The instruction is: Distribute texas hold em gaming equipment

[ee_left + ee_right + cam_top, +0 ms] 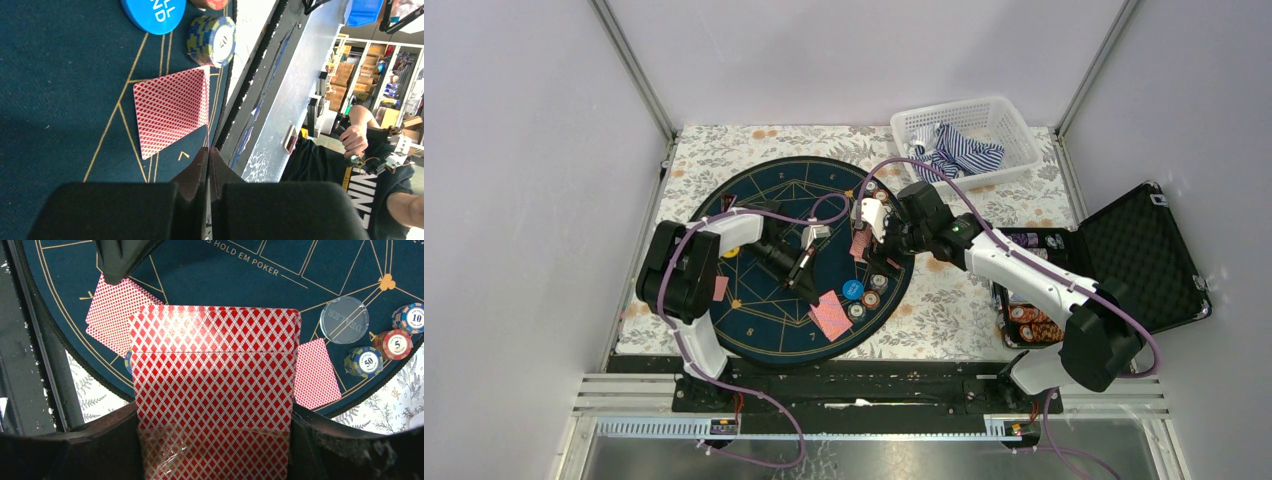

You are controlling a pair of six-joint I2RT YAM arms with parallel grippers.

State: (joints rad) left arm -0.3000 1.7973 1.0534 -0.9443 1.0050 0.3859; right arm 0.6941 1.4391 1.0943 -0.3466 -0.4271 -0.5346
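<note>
Top external: mat (pixel 744 215) centre. At its 3 o'clock, right gripper (pixel 865 238) clamps deck (pixel 215 390), long axis toward mat centre. At 5 o'clock, left gripper (pixel 800 280) is closed on a card by dealt cards (pixel 831 316). Deck sits at its 2 o'clock, so probably the left arm pulls next.

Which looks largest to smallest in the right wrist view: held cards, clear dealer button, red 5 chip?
1. held cards: largest, though nearness to the camera inflates them.
2. clear dealer button.
3. red 5 chip.
</note>
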